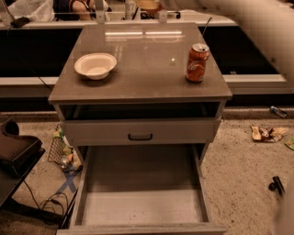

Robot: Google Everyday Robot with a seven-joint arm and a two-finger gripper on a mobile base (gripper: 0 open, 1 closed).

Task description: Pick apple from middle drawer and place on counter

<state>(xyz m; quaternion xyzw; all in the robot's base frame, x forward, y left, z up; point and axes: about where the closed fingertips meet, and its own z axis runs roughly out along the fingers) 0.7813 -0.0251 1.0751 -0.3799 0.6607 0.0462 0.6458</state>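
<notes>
at the counter's (142, 69) far edge, about midway along it, the gripper (158, 4) hangs at the end of a blurred arm; wide or narrow cannot be told. the apple (148, 5) shows right against it, cut by the top of view. the middle drawer (142, 206) stands pulled out below the front edge.

Counter (147, 69) with white bowl (95, 65), soda can (197, 63); hand (149, 6) beyond far edge
</notes>
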